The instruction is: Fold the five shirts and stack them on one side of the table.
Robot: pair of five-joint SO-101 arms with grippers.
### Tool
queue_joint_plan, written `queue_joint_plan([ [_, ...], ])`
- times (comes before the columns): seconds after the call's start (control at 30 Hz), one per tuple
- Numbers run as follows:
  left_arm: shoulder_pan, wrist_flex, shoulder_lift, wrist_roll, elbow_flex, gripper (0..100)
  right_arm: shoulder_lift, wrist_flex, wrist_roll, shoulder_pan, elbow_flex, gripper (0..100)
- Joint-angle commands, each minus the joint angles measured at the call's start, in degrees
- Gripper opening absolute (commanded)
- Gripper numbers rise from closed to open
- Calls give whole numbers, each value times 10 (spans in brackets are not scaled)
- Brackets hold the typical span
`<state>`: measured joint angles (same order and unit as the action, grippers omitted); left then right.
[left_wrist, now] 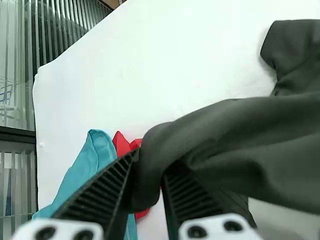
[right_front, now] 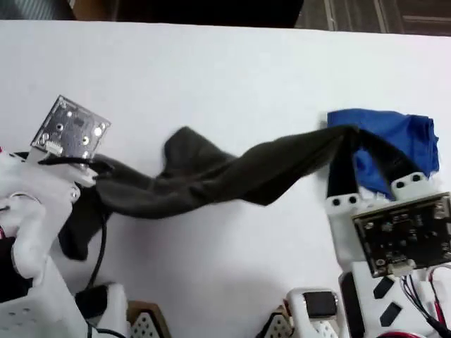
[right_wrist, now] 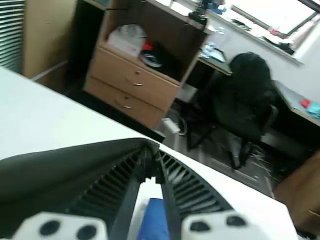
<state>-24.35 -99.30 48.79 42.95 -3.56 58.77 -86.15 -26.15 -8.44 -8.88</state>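
Left gripper (left_wrist: 150, 165): jaws clenched on one end of the dark shirt (right_front: 211, 179).
Right gripper (right_wrist: 151, 150): jaws pinched tight on its other end.
Dark shirt: strung between both sets of jaws, sagging onto the table (right_front: 211, 70), unfolded.
Progress: early, we judge; the blue shirt (right_front: 394, 137) lies folded under the right jaws, and the teal shirt (left_wrist: 95, 155) and red shirt (left_wrist: 122, 142) lie beyond the left jaws, unstacked.
Hidden: we count four shirts; the left jaws cut off teal and red.

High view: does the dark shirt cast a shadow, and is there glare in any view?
High view: only a faint shadow under the dark shirt on the evenly lit white table. Right wrist view: the window is blown out by daylight. Left wrist view: the table glares white.
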Motion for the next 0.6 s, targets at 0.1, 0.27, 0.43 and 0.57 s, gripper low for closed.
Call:
queue_joint_plan([
  [0.1,24,126,-144,-19,-128,25,-70,111,2,-29,188,22],
  [0.27,70,182,-398,-24,-83,25,-151,317,-3,-27,379,22],
  [0.43,81,149,-658,-24,147,25,-274,427,-3,1,416,22],
  [0.57,81,74,-838,-24,386,26,-342,459,-3,28,417,22],
])
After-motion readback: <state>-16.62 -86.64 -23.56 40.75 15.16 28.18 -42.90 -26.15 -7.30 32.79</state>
